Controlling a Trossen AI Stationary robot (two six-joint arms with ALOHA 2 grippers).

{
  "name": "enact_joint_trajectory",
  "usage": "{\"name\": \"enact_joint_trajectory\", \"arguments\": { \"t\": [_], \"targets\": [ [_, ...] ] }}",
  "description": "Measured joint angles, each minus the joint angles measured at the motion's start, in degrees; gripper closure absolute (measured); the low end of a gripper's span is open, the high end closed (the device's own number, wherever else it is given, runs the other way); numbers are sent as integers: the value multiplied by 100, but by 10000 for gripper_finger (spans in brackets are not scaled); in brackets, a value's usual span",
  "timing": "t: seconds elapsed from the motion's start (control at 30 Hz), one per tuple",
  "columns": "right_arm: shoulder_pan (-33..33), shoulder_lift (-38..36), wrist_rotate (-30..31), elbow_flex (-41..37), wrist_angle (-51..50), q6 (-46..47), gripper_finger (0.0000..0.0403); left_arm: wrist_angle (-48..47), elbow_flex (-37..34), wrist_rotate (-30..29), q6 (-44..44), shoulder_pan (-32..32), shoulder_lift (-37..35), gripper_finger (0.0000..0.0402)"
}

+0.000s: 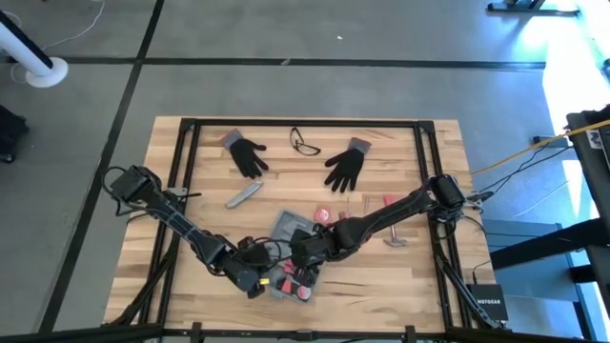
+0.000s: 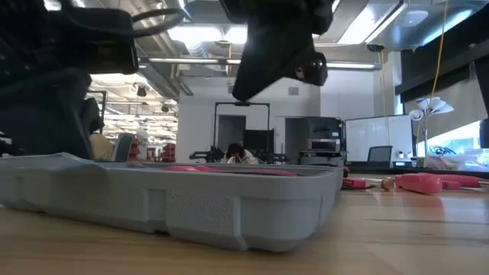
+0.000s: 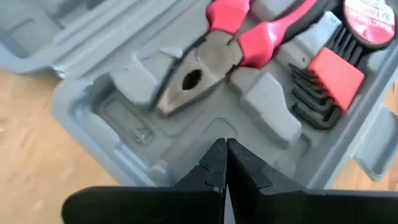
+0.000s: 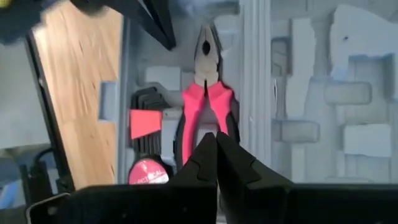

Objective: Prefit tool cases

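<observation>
The blue-grey tool case (image 1: 285,227) lies open on the wooden table near its front edge, and the low view shows its side wall (image 2: 191,202). In its moulded recesses lie pink-handled pliers (image 3: 193,78), a hex key set (image 3: 326,90) and a round red tape measure (image 3: 373,18). My left gripper (image 3: 225,155) is shut, with its tips low over the tray just short of the pliers' nose. My right gripper (image 4: 216,149) is also shut and hangs above the pliers' handles (image 4: 208,109), clear of the case in the low view (image 2: 279,53). My left gripper points its shut fingertips (image 3: 214,163) down at a slant onto the bare tray floor (image 3: 186,140) in front of the pliers' nose. I cannot tell whether they touch the tray.
Two black gloves (image 1: 250,155) (image 1: 345,168) and a pair of glasses (image 1: 305,143) lie at the far side. A slim grey bar (image 1: 243,197) lies left of the case. Loose red-handled tools (image 1: 391,233) lie to the right. The black frame rails (image 1: 181,162) border the table.
</observation>
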Motion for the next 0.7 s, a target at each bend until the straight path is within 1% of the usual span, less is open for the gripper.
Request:
{"name": "enact_joint_trajectory", "arguments": {
  "t": [0.1, 0.17, 0.27, 0.33, 0.37, 0.43, 0.5, 0.53, 0.63, 0.7],
  "targets": [
    [70, -28, -44, 2, 80, 173, 403, 9, 9, -145, 190, 16, -142, 401],
    [206, -30, 93, 0, -47, 385, 403, -31, 20, -160, 289, 31, -175, 401],
    [424, -17, 672, -20, -640, 1106, 403, -84, 7, -152, 292, 31, -177, 401],
    [456, -17, 955, -245, -692, 1690, 403, -50, 13, -156, 270, -7, -183, 401],
    [422, -17, 966, -412, -530, 1951, 403, -50, 13, -156, 274, -35, -183, 401],
    [319, -16, 629, -817, 36, 2351, 403, -48, 12, -152, 279, -79, -183, 401],
    [266, -15, 298, -1226, 1067, 2543, 403, -40, 13, -150, 276, -85, -183, 401],
    [246, -15, 238, -1388, 1449, 2617, 403, -39, 13, -152, 276, -85, -183, 401],
    [169, -15, 306, -1516, 1561, 2794, 403, -22, 13, -156, 269, -81, -183, 401],
    [66, -15, 323, -1483, 1552, 2673, 403, -26, 13, -158, 228, -81, -184, 401]
  ]
}}
